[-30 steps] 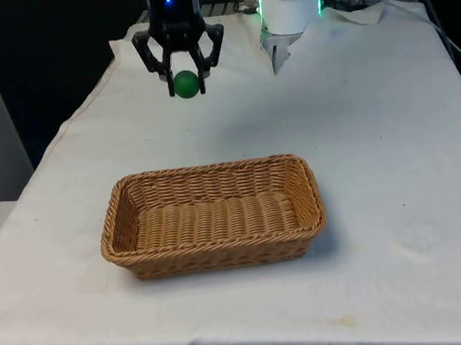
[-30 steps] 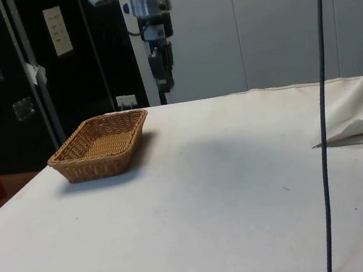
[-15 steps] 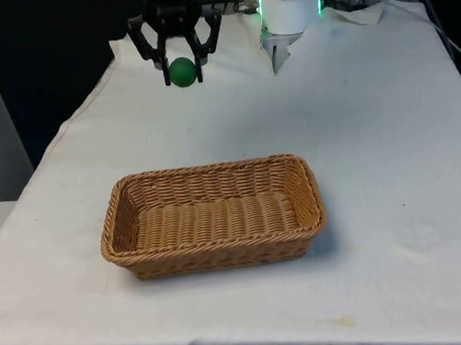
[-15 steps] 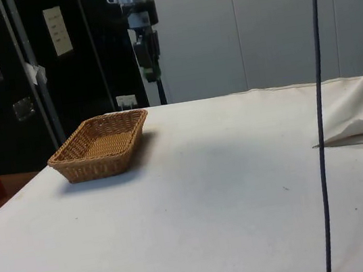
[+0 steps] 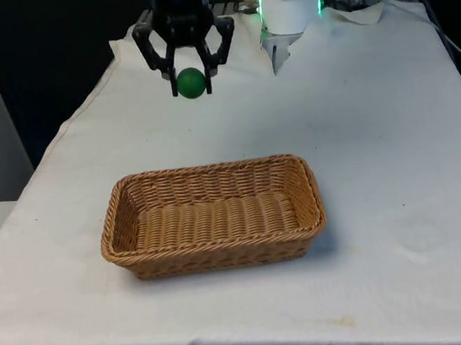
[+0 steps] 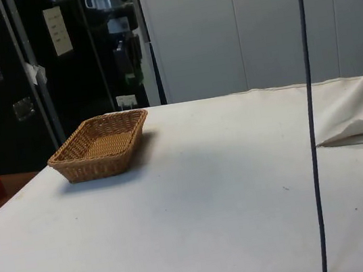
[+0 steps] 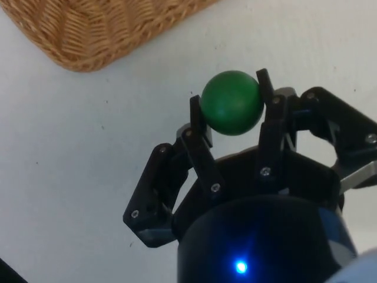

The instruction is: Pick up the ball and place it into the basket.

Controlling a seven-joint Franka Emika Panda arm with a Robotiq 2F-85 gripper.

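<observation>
On the front view's left half, a wicker basket [image 5: 211, 216] sits on the white tabletop [image 5: 379, 136], nothing inside it. Beyond it, toward the far end, the hand [image 5: 189, 74] hangs in the air well above the cloth, its fingers [image 7: 199, 127] clamped on a green ball [image 5: 191, 82] held between the tips; the basket corner [image 7: 88, 29] lies nearby below.

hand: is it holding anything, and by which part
Yes: the hand holds the green ball, its two fingertips pinching opposite sides across the middle.
</observation>
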